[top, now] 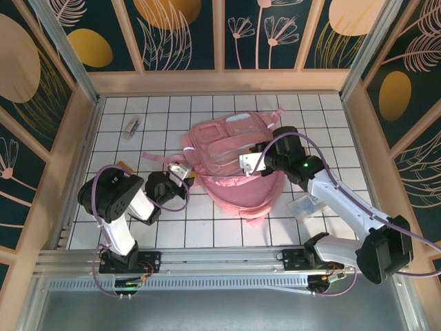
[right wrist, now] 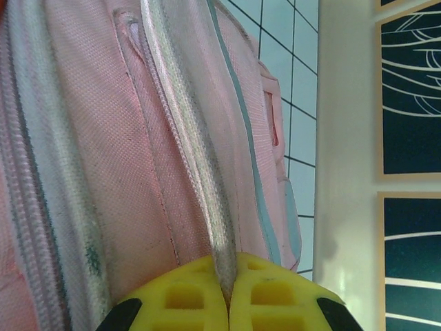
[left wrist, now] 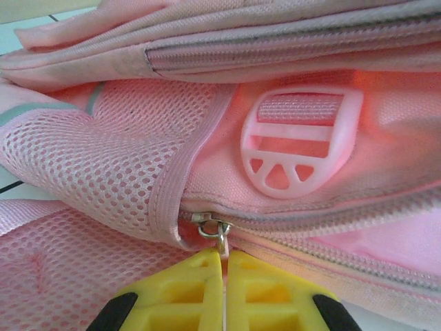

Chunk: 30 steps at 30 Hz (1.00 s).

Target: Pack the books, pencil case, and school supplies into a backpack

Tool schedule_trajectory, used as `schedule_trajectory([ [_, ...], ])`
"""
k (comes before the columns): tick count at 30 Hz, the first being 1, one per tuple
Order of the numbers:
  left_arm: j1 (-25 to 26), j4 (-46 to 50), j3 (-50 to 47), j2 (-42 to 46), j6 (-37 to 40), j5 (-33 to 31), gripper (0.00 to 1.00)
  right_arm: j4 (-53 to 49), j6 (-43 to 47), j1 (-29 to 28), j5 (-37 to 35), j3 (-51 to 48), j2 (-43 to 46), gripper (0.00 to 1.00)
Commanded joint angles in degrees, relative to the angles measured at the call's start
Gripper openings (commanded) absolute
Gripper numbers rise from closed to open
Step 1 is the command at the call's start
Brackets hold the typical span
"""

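- Pinching the zipper pull (left wrist: 219,231), the left jaws are closed tight at the backpack's (top: 234,148) left edge; the zip line runs rightward, away from them.
- Backpack lies mid-worktop (top: 324,117), between both arms.
- Right jaws clamp a pale strip (right wrist: 200,172) on its right side, likely bracing it.

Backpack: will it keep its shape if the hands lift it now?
Probably floppy: the backpack lies crumpled. Likely sags, since left hand pinches only a zipper pull, right hand a thin strip.
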<state>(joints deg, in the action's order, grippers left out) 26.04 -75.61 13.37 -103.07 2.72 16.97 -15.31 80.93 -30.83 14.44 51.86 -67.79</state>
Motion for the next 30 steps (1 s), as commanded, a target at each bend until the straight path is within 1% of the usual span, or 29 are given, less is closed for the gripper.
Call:
schedule_trajectory([
  [1,0.3,-4.5,-2.1,2.0,-0.3,4.5,0.00,4.2,-1.4,-1.5,-1.5,1.5,-0.8,0.00],
  [5,0.3,-3.3,-3.9,4.5,-0.4,4.9,0.00,4.4,-2.4,-2.1,-1.2,2.3,-2.9,0.00],
  [6,0.3,-2.4,-4.2,6.6,-0.1,5.3,0.00,4.7,-2.7,-2.3,-1.8,2.7,-3.4,0.00],
  [12,0.4,0.8,-4.2,10.1,-0.9,9.9,0.00,7.5,-3.3,-3.3,-3.3,3.6,-7.2,0.00],
  [14,0.4,2.7,-4.5,11.0,-1.4,9.2,0.00,6.9,-4.1,-3.5,-2.8,4.8,-8.6,0.00],
  [16,0.4,3.7,-5.5,12.4,-3.1,6.2,0.00,5.5,-4.0,-3.7,-2.3,5.8,-9.2,0.00],
  [17,0.4,3.8,-6.2,13.2,-5.2,3.4,0.05,4.5,-3.7,-3.7,-1.9,6.1,-9.1,0.00],
  [18,0.4,4.4,-6.7,13.9,-7.5,-0.4,0.27,3.1,-3.0,-3.5,-1.4,6.2,-8.7,0.00],
  [19,0.4,4.0,-7.5,14.0,-10.1,-4.4,0.44,1.9,-2.2,-3.3,-0.7,6.0,-8.0,0.00],
  [20,0.1,1.9,-8.6,13.6,-12.9,-8.2,0.59,1.1,-1.4,-2.9,0.1,5.4,-6.9,0.00],
  [21,-0.2,0.1,-9.1,12.9,-13.9,-8.1,0.63,1.0,-0.9,-2.6,0.7,4.8,-5.8,0.00],
  [22,-0.5,-0.7,-8.8,12.2,-13.9,-7.3,0.65,1.0,-0.4,-2.3,1.0,4.0,-4.8,0.00],
  [23,-0.5,1.0,-7.7,11.7,-13.4,-7.3,0.65,1.0,0.2,-2.1,1.0,3.3,-3.9,0.00],
  [25,-0.5,5.0,-5.1,10.5,-11.2,-4.5,0.64,2.0,0.5,-1.7,0.9,2.1,-3.0,0.00],
  [26,-0.5,5.0,-4.6,9.6,-10.7,-4.0,0.64,2.5,0.4,-1.6,1.1,1.8,-2.8,0.00],
  [30,-0.5,4.5,-3.2,7.9,-9.3,-5.6,0.64,3.4,0.0,-1.7,2.1,1.3,-2.6,0.00],
])
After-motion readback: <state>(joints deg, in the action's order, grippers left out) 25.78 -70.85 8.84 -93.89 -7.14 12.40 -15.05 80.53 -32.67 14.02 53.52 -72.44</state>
